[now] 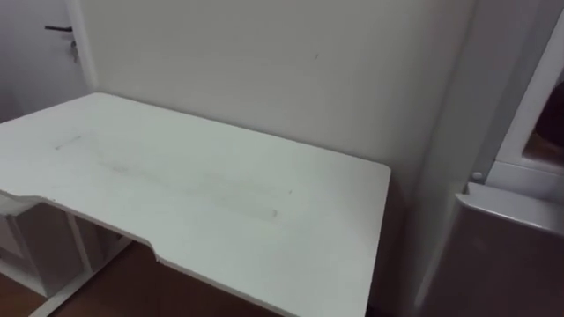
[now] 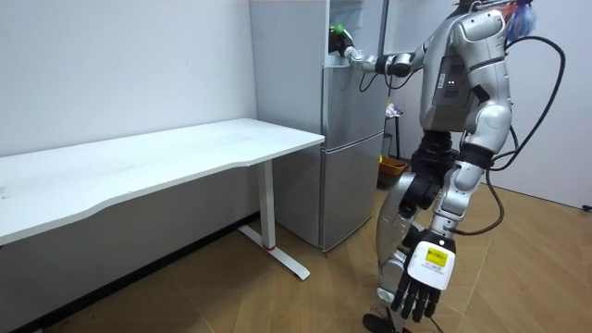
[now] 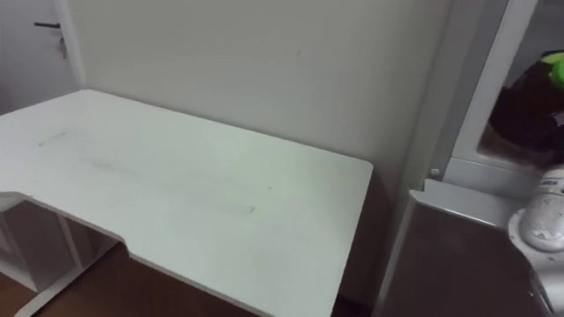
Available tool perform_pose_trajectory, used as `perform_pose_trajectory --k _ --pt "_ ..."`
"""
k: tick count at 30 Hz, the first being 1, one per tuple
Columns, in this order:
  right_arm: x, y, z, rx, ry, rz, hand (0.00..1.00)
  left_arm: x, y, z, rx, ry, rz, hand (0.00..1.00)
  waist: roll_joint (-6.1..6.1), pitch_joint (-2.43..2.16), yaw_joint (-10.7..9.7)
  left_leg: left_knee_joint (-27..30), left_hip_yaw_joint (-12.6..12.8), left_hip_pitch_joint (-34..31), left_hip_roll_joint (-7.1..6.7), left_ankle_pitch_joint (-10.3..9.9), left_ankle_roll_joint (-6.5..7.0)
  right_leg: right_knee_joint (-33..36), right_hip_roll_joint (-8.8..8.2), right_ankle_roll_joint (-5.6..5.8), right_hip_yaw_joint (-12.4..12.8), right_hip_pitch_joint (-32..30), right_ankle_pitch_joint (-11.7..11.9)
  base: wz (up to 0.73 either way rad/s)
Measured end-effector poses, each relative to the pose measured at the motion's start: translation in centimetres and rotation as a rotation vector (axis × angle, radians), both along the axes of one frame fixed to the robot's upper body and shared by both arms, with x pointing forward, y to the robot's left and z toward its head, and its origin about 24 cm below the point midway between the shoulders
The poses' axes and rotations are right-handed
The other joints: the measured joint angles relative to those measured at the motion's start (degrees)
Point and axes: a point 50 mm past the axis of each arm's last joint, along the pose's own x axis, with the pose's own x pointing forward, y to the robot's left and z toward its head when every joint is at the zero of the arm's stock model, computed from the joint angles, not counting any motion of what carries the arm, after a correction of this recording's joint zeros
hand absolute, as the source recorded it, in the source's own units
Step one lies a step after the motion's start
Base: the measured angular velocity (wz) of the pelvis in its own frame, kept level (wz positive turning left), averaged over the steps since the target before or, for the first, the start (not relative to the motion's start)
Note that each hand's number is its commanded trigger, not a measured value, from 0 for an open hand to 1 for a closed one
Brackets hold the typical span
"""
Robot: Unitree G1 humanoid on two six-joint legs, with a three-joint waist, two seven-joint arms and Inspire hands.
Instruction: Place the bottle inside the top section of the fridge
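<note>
R arm stretched fwd at shoulder height w/ right hand (image 2: 351,55) out front; L arm hangs down, left hand (image 2: 421,289) fingers relaxed.

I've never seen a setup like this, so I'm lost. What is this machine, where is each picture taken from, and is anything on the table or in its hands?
It is a humanoid robot on two legs with two five-fingered hands. The room view comes from a camera standing off in the room. The two eye views come from its head, looking down at the white table, which is bare. The robot stands by the grey fridge. Its right hand reaches to the upper compartment, beside a dark bottle with a green top; whether it grips it I cannot tell. Its left hand hangs open, holding nothing.
</note>
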Motion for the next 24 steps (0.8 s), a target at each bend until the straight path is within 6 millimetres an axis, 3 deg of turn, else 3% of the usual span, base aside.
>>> perform_pose_trajectory --k 4,9,20,24 --pt "0.2 -0.8 0.4 -0.023 0.04 -0.042 0.0 1.4 0.2 0.3 0.02 -0.03 -0.037 0.0 -0.3 0.03 1.33 1.04 -0.51 -2.2 0.06 0.18 -0.31 0.12 0.17 -0.17 0.09 -1.56 0.84 -0.03" --pt "0.3 -1.6 0.3 -0.002 0.075 -0.085 0.0 1.2 0.3 0.4 0.02 -0.023 -0.038 0.0 -0.38 -0.02 2.63 1.23 -0.44 -2.62 0.18 0.46 -0.39 0.44 0.13 -0.07 0.76 -2.15 1.2 -0.01" --pt "0.7 -1.6 0.7 0.082 0.12 0.011 0.0 1.0 0.7 0.8 0.003 -0.022 -0.057 0.0 -1.03 -0.48 1.66 1.41 -0.03 -2.79 0.12 0.73 -0.43 0.83 0.11 -0.25 0.83 -2.53 1.37 0.0" --pt "0.8 -1.3 0.5 0.104 0.127 0.063 0.0 1.2 0.7 0.9 0.007 -0.034 -0.061 0.0 -0.9 -0.37 1.05 0.59 0.41 -0.8 0.2 0.74 -0.31 0.62 0.01 -0.24 1.04 -1.07 1.36 -0.04"
